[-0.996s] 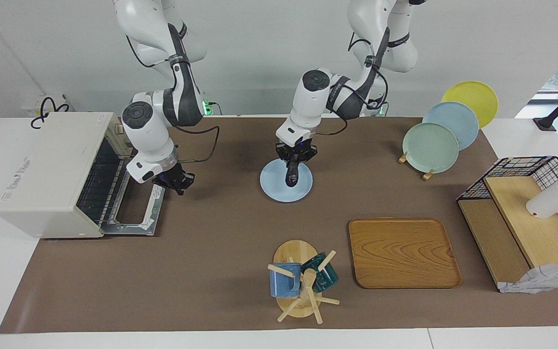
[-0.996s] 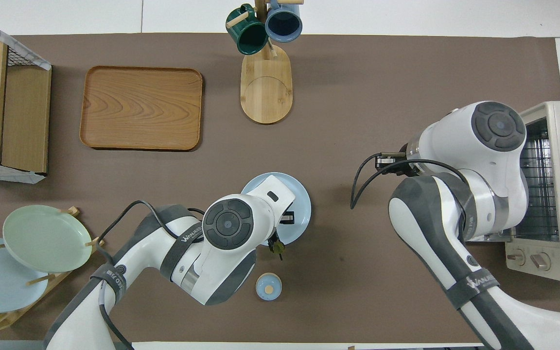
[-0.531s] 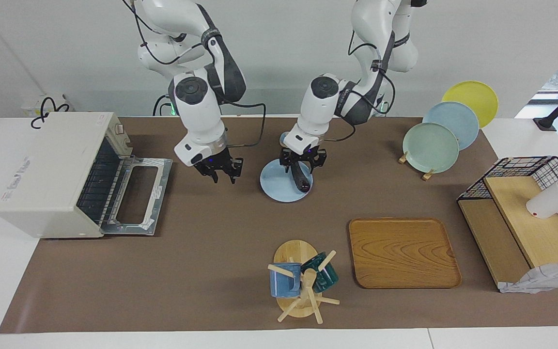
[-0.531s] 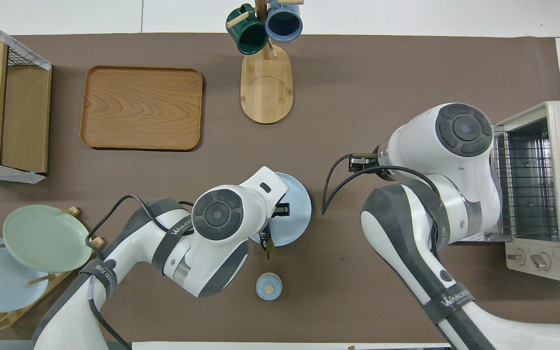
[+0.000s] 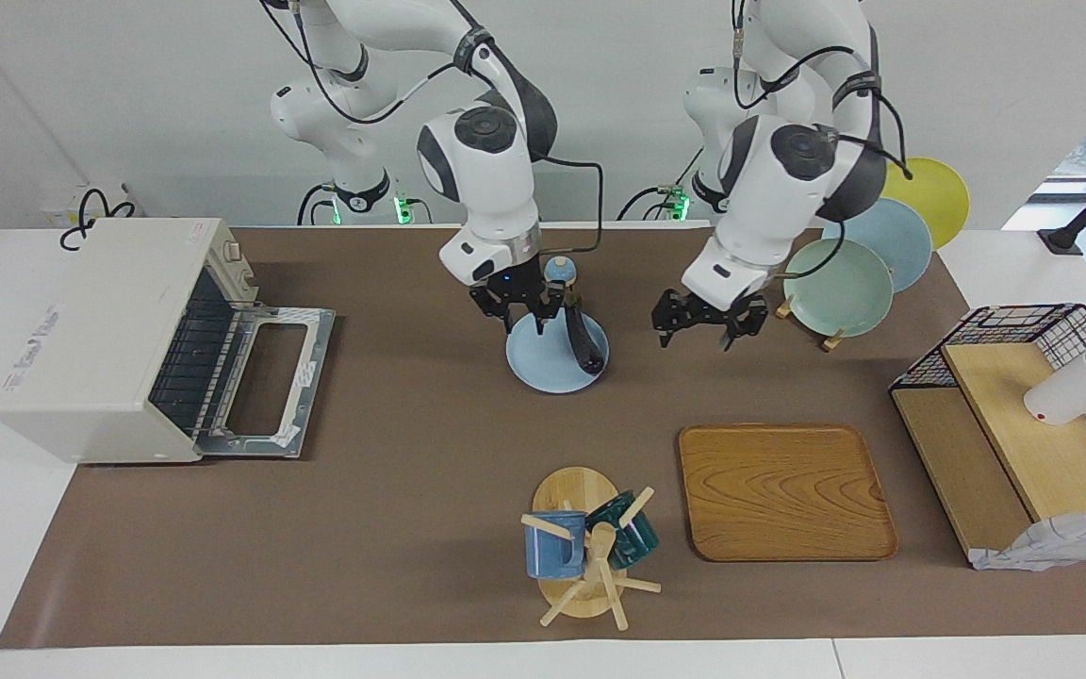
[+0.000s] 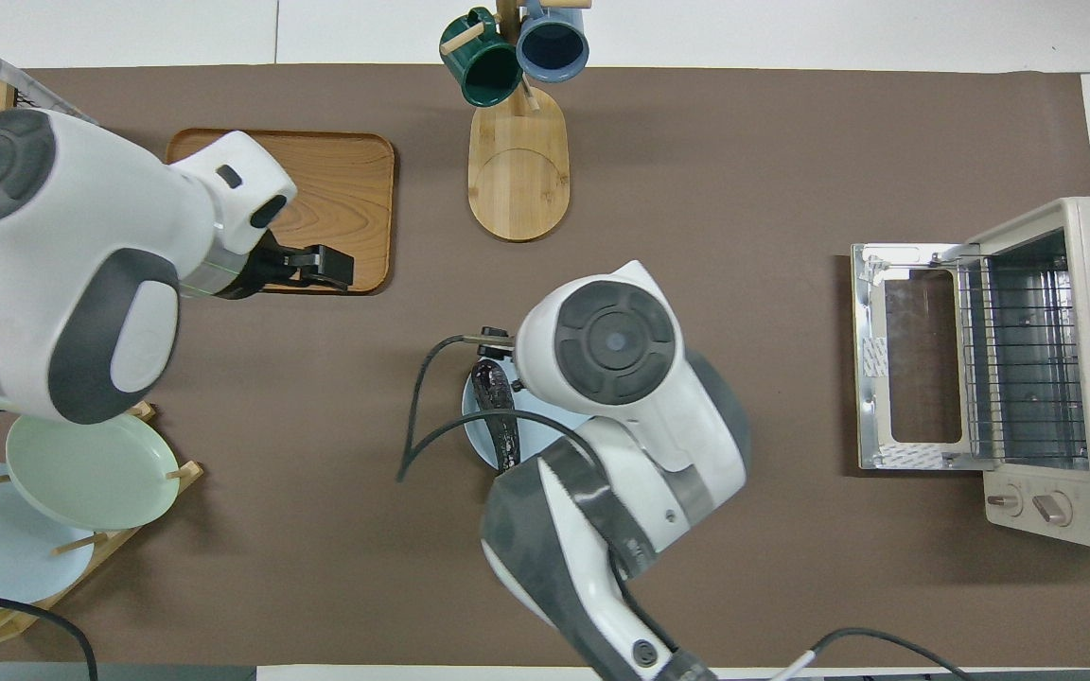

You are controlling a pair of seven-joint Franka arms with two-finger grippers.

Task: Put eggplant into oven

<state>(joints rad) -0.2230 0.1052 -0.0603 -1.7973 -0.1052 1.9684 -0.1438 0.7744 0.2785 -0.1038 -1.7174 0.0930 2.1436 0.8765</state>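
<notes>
The eggplant [image 5: 583, 344] lies on a light blue plate [image 5: 538, 368] in the middle of the mat; it also shows in the overhead view [image 6: 498, 416] on the plate [image 6: 475, 430]. My right gripper [image 5: 519, 316] hangs open just over the plate, beside the eggplant's end farther from the robots, and holds nothing. My left gripper [image 5: 701, 330] is open and empty, raised over the mat between the plate and the plate rack. The off-white oven [image 5: 100, 330] stands at the right arm's end of the table with its door [image 5: 274, 377] folded down open and its rack [image 6: 1023, 359] bare.
A small blue round thing [image 5: 559, 269] sits nearer to the robots than the plate. A wooden tray [image 5: 783, 490] and a mug tree [image 5: 585, 556] lie farther out. A plate rack [image 5: 840, 283] and a wire shelf [image 5: 1024, 396] stand at the left arm's end.
The left gripper laid the eggplant on the plate, let go and moved up and away toward its own end. The right arm swung from the oven door to over the plate.
</notes>
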